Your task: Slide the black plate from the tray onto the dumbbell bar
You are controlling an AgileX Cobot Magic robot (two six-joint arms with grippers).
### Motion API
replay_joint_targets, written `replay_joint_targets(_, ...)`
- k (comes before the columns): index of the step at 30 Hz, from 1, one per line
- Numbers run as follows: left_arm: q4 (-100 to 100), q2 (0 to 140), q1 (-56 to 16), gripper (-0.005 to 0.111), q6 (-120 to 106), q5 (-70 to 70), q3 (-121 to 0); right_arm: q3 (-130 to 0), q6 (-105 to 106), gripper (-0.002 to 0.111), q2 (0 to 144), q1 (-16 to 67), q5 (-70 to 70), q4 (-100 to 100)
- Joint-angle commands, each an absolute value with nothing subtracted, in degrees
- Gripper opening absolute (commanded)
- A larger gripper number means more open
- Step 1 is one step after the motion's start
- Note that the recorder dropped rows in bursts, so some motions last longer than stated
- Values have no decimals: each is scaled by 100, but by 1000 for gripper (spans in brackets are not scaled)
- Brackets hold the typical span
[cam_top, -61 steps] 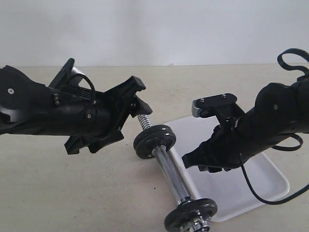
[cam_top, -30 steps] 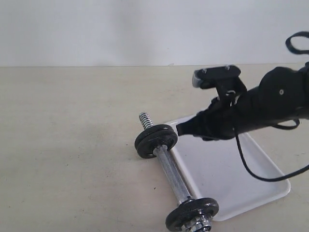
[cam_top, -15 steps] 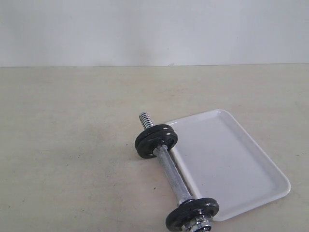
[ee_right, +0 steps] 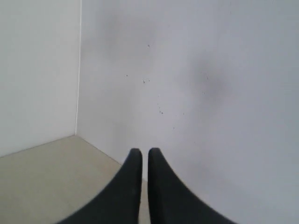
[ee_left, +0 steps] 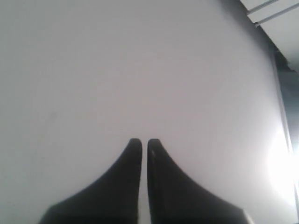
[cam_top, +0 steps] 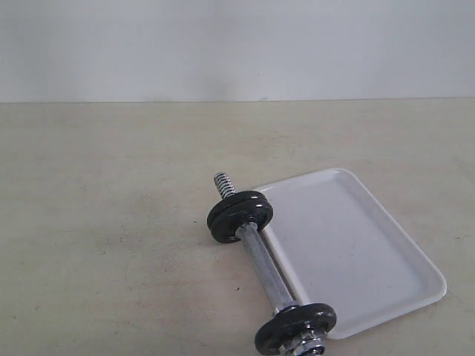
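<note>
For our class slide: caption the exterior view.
Dumbbell bar carrying a far plate and a near plate lies beside a white tray.

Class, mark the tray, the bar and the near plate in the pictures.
tray point(cam_top: 352, 241): exterior view, bare floor.
bar point(cam_top: 262, 264): exterior view, knurled middle.
near plate point(cam_top: 295, 319): exterior view, upper rim.

Before me, chrome dumbbell bar point(cam_top: 261, 259) on beige tabletop point(cam_top: 111, 222), round black iron disc point(cam_top: 240, 216) at each end, white rectangular tray point(cam_top: 356, 245) alongside.
</note>
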State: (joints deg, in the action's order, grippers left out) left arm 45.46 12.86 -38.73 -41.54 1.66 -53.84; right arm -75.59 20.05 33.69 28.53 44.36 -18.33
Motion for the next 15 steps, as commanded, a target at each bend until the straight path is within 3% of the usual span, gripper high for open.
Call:
replay_joint_targets(1,4426,849,-3893,4,-3938,1135,-5388,-7600,2051,3,2659,2853,5372,-1745)
replay_joint_targets(7,1254,546,-3755,4,-218,2986,-5388,-7600,1514,3,1980,2853,6996,-1745)
replay_joint_targets(12,-1168,549,-3449,4,2656,6090,-5310,-7500,644,3,1498,2853,6996,-1741)
replay_joint_targets(15,-1506,541,-3355,4,2940,6996,-5154,-7351,589,3,1233,2853,6996,-1741)
